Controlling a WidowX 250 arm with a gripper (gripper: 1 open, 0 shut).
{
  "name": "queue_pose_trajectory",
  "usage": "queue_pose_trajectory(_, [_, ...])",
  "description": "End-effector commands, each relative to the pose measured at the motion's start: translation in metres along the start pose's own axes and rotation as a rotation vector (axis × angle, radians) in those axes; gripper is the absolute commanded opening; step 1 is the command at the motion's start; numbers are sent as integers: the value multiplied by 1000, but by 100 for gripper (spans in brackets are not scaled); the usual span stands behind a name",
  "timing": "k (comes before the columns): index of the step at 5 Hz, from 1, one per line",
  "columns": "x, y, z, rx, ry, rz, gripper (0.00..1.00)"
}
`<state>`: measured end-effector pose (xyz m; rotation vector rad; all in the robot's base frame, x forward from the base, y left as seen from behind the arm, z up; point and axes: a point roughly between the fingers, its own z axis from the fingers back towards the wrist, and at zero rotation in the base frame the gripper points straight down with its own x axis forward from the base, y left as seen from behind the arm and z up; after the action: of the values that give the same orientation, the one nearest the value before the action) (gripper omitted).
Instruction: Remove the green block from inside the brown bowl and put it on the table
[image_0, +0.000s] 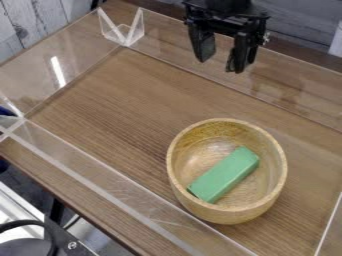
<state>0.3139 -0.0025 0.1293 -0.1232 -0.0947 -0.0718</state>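
Green block (223, 176) diagonal in brown bowl (186, 143), seemingly flat

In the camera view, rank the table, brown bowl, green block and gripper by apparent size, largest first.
1. table
2. brown bowl
3. gripper, open; it sits farther from the camera, so its rank against the block is unsure
4. green block

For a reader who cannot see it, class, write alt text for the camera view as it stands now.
A green block lies inside a brown bowl at the lower right of a wood-grain table edged with clear acrylic walls. The robot's end effector hangs open at the top of the view, apart from the bowl and holding nothing.
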Motion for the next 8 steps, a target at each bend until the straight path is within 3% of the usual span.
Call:
queue_pose_trajectory(1, [9, -2, 14, 10, -61, -11, 100])
queue_pose_trajectory(3, [1, -2, 16, 12, -60, 3, 100])
queue_pose_trajectory(8, [-34, -34, -21, -5, 37, -87, 100])
